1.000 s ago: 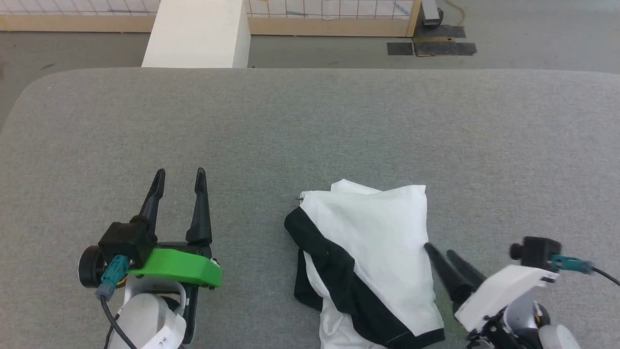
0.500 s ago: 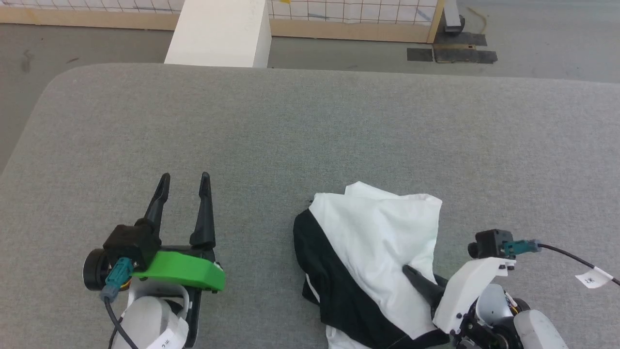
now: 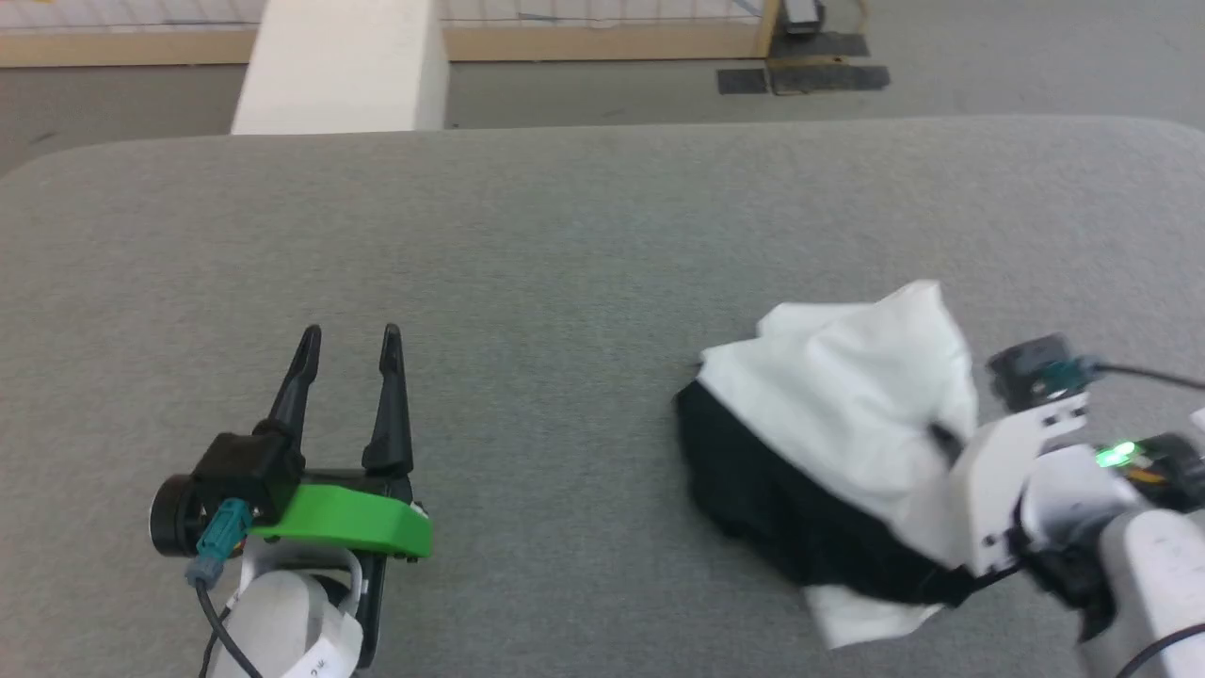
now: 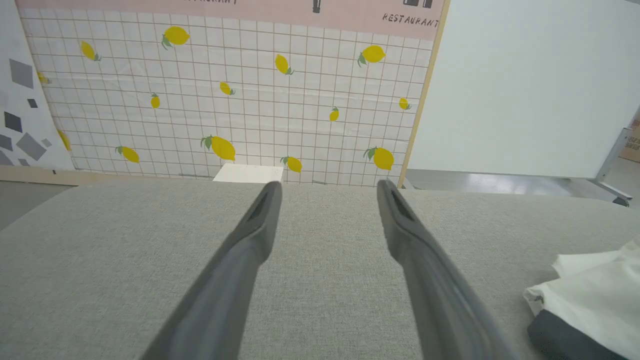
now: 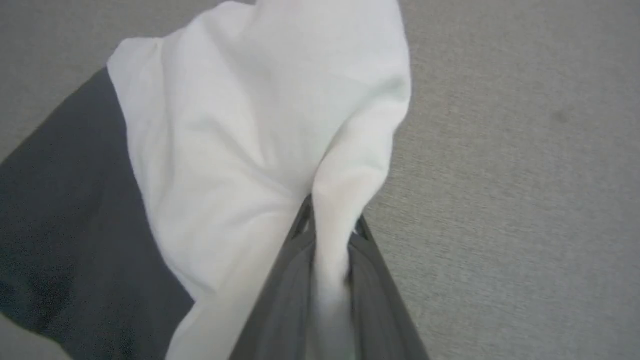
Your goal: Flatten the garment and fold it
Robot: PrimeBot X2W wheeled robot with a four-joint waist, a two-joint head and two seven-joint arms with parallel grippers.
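Observation:
The garment is a bunched white shirt with a black sleeve, lifted off the grey surface at the right of the head view. My right gripper is shut on a pinch of its white cloth. In the right wrist view that gripper shows the white fabric squeezed between its two fingers, with the black sleeve hanging at the left. My left gripper rests open at the lower left, nothing between its fingers. In the left wrist view the garment's edge shows at the far right.
A wide grey padded table spreads all around. Beyond its far edge stand a white block and a wooden-framed tiled wall panel with lemon prints. Dark mats lie on the floor behind.
My right gripper moved onto the shirt's right edge, shut on the white cloth and raised it up and to the right. The head camera shifted. The left gripper stayed still.

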